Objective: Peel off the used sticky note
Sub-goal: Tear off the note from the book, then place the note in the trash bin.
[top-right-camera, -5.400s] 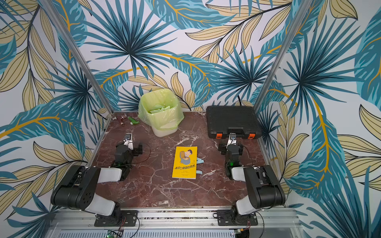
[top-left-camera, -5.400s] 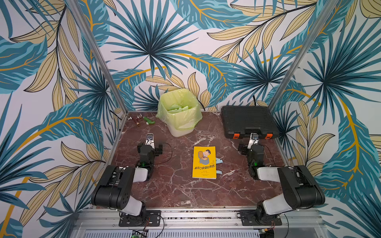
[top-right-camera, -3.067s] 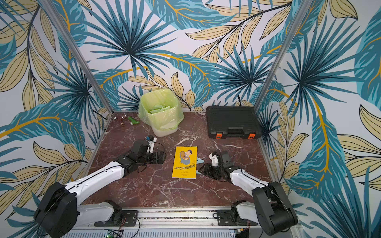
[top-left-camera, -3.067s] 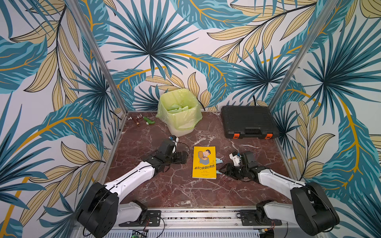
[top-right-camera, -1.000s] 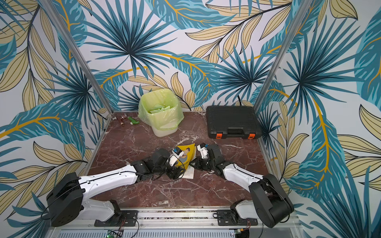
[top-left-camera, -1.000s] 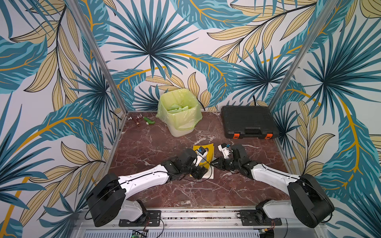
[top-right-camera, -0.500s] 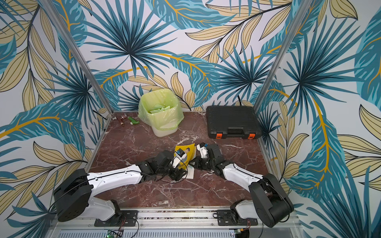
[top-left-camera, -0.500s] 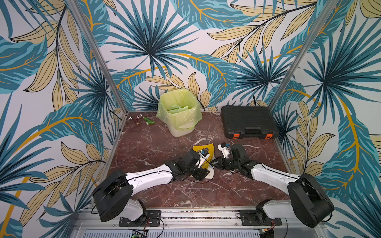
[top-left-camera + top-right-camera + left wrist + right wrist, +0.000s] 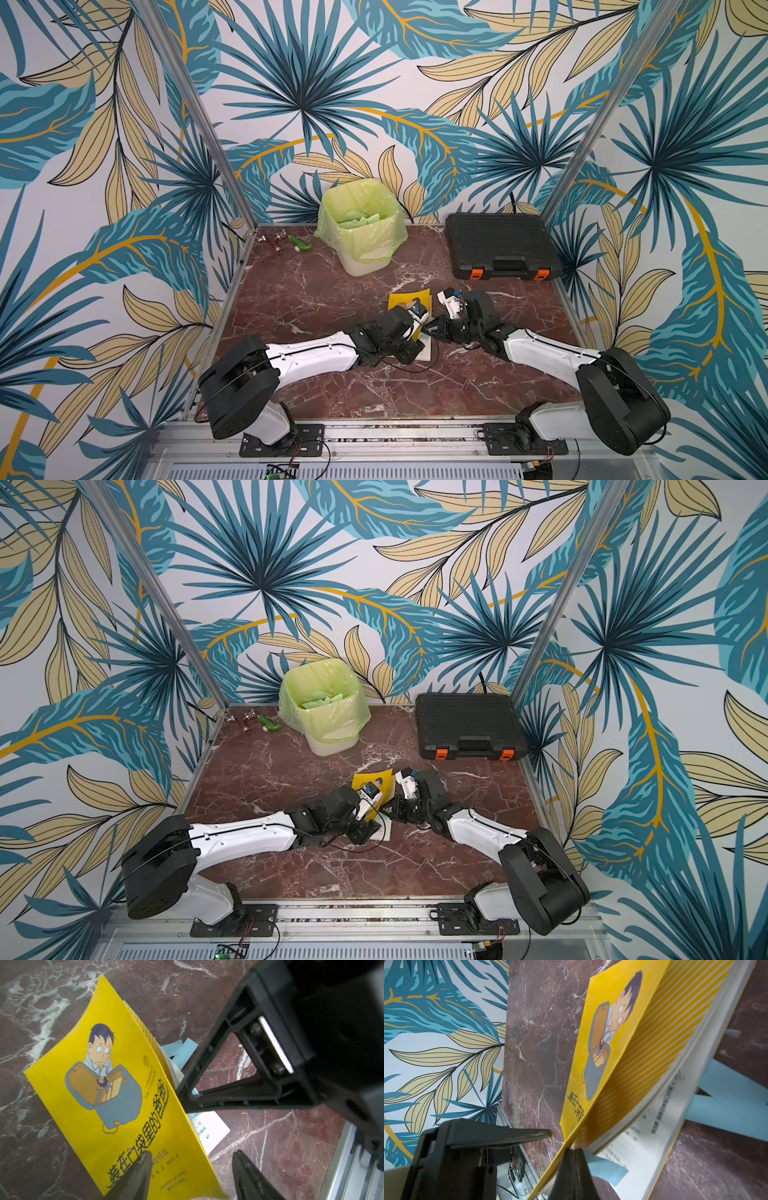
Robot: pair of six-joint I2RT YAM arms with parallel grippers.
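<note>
The right gripper [image 9: 571, 1152] is clenched to a thin wedge. Its tip is tucked under the raised front pages of the book [image 9: 610, 1043], right against a blue sticky note [image 9: 606, 1169]. The tip hides the contact, so I cannot tell whether it pinches the note's corner or only props the pages. The left gripper [image 9: 192, 1154] stands half spread, one finger over the yellow cover and one past its free edge. The cover's lower corner lies between them, and nothing is gripped.

The step in hand looks like opening the book to bare the note. To do it well, the left jaws should close on the cover and raised pages together, near that corner, and hold them up without creasing. The right one can then take the note by its loose end and draw it low along the page, so the paper beneath does not tear.

The note is a pale blue strip lying on the printed white page, one end poking out past the page edge. Two more blue strips [image 9: 182, 1051] stick out further along the same side. The book lies on the marble table [image 9: 316, 291], between the two arms.
</note>
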